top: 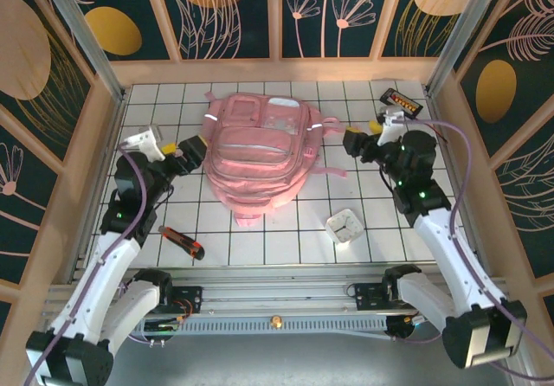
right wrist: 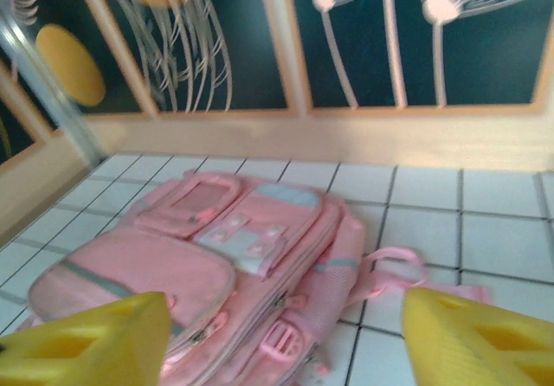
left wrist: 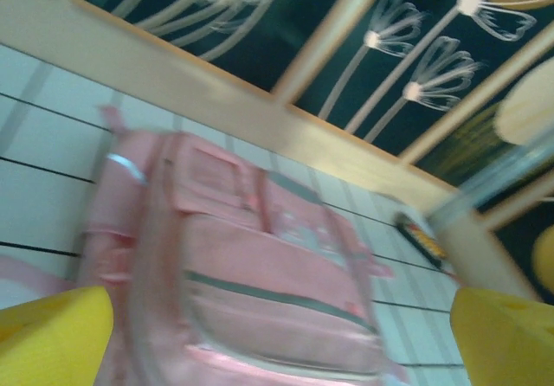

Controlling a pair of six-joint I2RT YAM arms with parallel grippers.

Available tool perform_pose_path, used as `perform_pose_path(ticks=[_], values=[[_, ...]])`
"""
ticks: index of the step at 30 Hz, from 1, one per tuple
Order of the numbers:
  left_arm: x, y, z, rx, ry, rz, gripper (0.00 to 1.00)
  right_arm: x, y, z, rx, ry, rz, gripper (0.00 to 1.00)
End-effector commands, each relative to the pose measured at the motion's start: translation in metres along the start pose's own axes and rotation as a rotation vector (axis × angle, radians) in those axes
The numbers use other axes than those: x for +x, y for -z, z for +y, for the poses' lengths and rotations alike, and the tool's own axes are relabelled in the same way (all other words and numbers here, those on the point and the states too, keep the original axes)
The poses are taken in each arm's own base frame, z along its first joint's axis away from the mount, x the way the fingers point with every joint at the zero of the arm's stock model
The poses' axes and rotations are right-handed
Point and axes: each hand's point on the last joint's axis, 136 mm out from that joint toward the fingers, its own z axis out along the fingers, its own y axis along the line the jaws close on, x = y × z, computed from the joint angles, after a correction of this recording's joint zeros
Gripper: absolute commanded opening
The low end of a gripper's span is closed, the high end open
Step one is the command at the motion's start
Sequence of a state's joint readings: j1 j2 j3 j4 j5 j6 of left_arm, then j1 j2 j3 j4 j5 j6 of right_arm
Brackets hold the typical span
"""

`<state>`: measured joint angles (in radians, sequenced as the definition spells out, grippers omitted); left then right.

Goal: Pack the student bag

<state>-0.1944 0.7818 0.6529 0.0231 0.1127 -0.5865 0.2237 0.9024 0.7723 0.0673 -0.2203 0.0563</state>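
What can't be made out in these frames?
Inside of the student bag: top view, its own fabric covers it.
Bag's zips and pockets: left wrist view, motion blur.
Bag's near end: right wrist view, cut off at the bottom edge.
Back right, the dark flat item: top view, too small to identify.
The white square item: top view, too small.

L hand (top: 189,153), R hand (top: 353,140): wide, empty

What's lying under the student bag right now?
The student bag lies flat on the white tiled table. Its own pink straps poke out at its right and near edges. Anything beneath its body is covered and cannot be seen.
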Motion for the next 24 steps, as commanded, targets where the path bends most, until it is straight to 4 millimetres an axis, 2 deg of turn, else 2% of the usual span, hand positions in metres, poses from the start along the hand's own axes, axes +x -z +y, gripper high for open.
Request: perform_pose_path(ticks=[1,3,8,9,11,18,24], values=[[-0.007,0.013,0.053,-0.243,-0.154,-0.137,0.99,-0.008,0.015,-0.041,0.237,0.061,-0.111,0.86],[-0.006,0.018,0.07,-0.323,-0.187,-0.176,0.99,0.014,0.02,-0.074,0.378,0.021,-0.094,0.91],[0.02,0.009,0.102,-0.395,-0.252,-0.183,0.99,0.092,0.013,-0.145,0.499,-0.139,0.024,0.91],[0.022,0.009,0.108,-0.412,-0.253,-0.194,0.99,0.101,0.013,-0.156,0.525,-0.15,0.025,0.91],[0.027,0.009,0.122,-0.473,-0.255,-0.193,0.99,0.118,0.01,-0.167,0.524,-0.164,0.026,0.91],[0.034,0.001,0.138,-0.514,-0.279,-0.156,0.99,0.136,-0.004,-0.173,0.493,-0.106,0.032,0.9],[0.04,-0.004,0.151,-0.528,-0.267,-0.132,0.99,0.144,-0.011,-0.176,0.477,-0.102,0.017,0.9]])
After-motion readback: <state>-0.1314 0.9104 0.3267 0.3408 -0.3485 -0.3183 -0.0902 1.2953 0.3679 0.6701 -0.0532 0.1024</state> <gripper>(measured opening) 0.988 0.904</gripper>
